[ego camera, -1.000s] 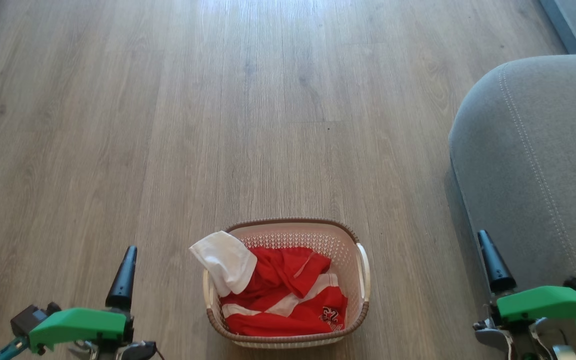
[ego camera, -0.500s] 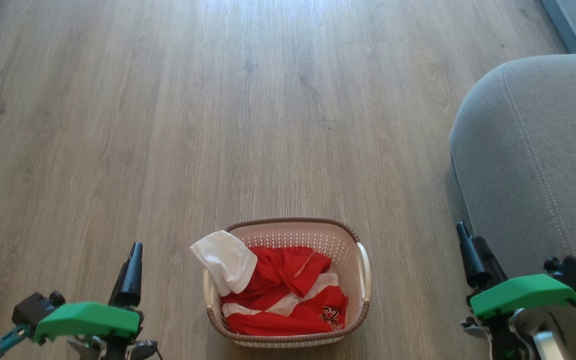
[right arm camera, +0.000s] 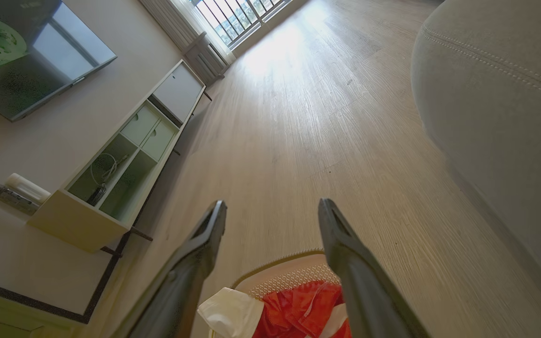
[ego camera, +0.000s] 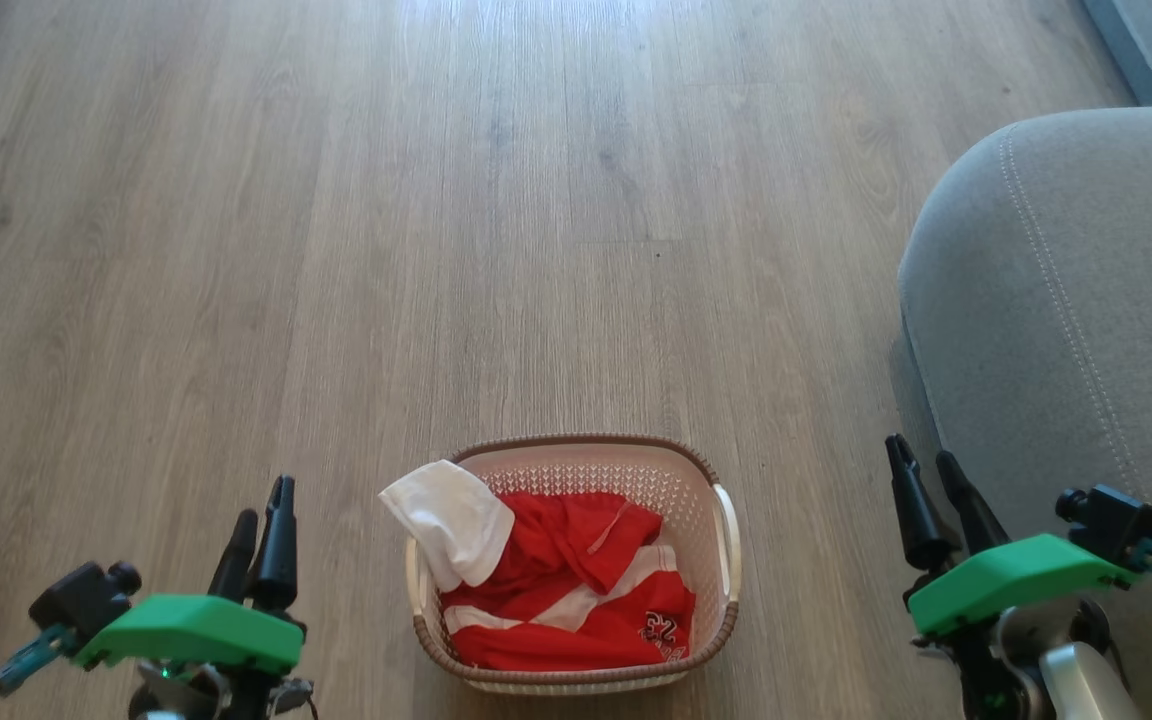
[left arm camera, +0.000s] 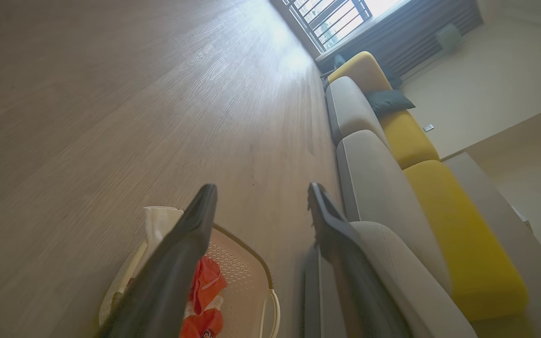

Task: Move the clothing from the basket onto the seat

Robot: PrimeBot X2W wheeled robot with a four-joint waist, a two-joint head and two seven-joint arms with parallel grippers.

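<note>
Grey-brown wood-look plank flooring (ego camera: 536,250) stretches across the room, with sunlight glaring on its far end. To the robot's right sits the large grey fabric-upholstered seat cushion (ego camera: 1066,300), rounded at its near corner and crossed by a line of lighter stitching.

On the floor directly in front of the robot stands the oval cream plastic laundry basket (ego camera: 636,478) with perforated walls, a brown woven-look rim and white side handles. A strip of bare floor separates it from the seat.

All the clothing is inside the basket. The crumpled red fabric garment with white stripes (ego camera: 576,585) fills most of it, its printed logo lying toward the robot's right. The smaller plain white cloth (ego camera: 451,520) lies on top at the basket's left side and drapes out over the rim.

The left gripper (ego camera: 264,498), green-cased with two long dark fingers, hangs to the left of the basket, spread wide and holding nothing. The right gripper (ego camera: 920,448) hangs between the basket and the seat, close beside the cushion's edge, also parted and empty.
</note>
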